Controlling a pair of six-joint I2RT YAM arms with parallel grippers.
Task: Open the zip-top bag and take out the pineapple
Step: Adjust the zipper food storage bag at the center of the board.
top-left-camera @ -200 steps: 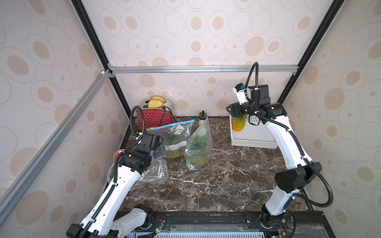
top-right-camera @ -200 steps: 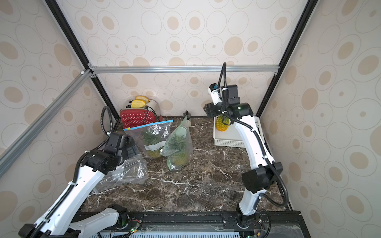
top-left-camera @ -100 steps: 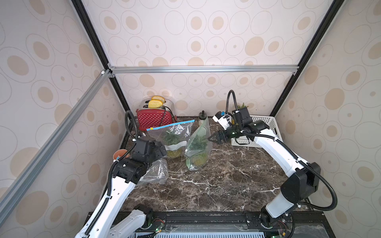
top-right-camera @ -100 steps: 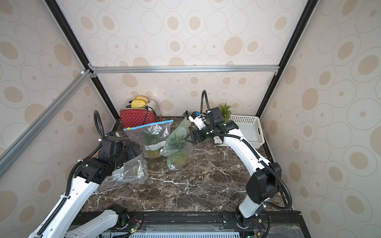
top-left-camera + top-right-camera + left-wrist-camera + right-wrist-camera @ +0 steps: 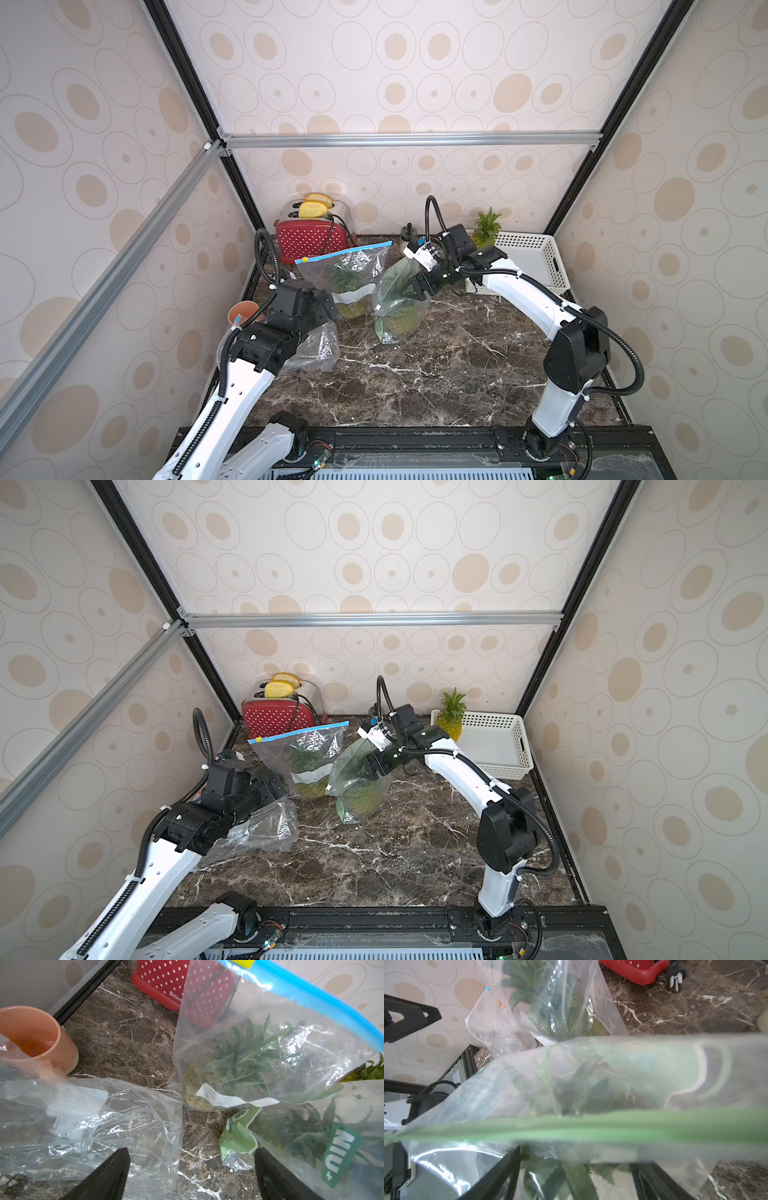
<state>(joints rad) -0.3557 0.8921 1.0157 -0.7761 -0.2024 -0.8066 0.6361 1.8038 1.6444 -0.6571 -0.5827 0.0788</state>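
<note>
Green bag: stands on the marble table near its middle, top leaning toward the back, with green print low on its side in the left wrist view.
Pineapple: inside the green bag, fruit at the bottom and crown pointing up.
Green zip: a blurred strip across the right wrist view; I cannot tell whether it is sealed.
Right gripper: at the green bag's upper side, jaws spread wide. In its wrist view bag film lies over both fingers, and no clamp on it shows.
Blue bag: just beside the green bag, toward the left arm, upright with its blue strip on top.
Second pineapple: inside the blue bag, behind a white label.
Left gripper: raised, near the blue bag, jaws apart and holding nothing. Its fingers frame a strip of marble between the empty bag and the green bag.
Empty bag: crumpled flat on the table under the left arm.
Cup: orange, at the table's left edge, beside the empty bag.
Toaster: red with white dots, in the back left corner, with toast sticking out.
Basket: white, in the back right corner.
Loose pineapple: upright at the basket's back-left corner.
</note>
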